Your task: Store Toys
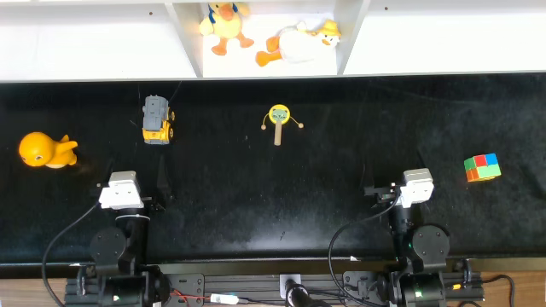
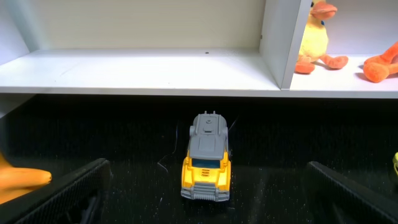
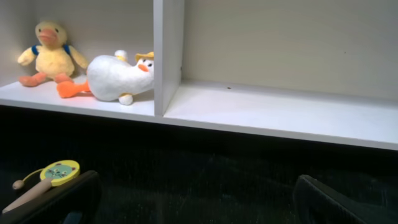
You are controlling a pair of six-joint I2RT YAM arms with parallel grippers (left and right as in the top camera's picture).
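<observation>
Looking across the whole scene, the biggest thing I face is the white shelf unit (image 1: 102,43) along the far edge, split into compartments by upright dividers. In front of it lies the black table top (image 1: 341,179), with four toys out in the open.

My left pincer (image 2: 208,171) is held well above the table at the near left, fingers spread wide, nothing in them. My right pincer (image 3: 198,180) sits at the near right, just as wide and just as empty.

Up in the middle compartment, a white plush duck (image 1: 299,43) is flopped on its side, with a yellow plush duck (image 1: 225,24) upright to its left. On the table, a smooth orange toy duck (image 1: 47,150) sits at the left edge. A yellow-and-grey toy truck (image 1: 157,119) stands straight ahead of my left pincer, nose toward me, near the shelf but not in it. A multicoloured block cube (image 1: 482,167) is off to the right. Smallest of all, a green-faced rattle drum on a wooden stick (image 1: 278,118) lies in the middle.

Now the trouble spots, as I judge them. The truck stands on wheels, so one finger touching first could send it rolling away. The orange duck looks rounded and slick, so a squeeze off-centre may pop it out. The rattle's little beads could snag. And that middle compartment is crowded: pushing another toy in could knock a plush duck off the ledge, or clip a divider on the way.
</observation>
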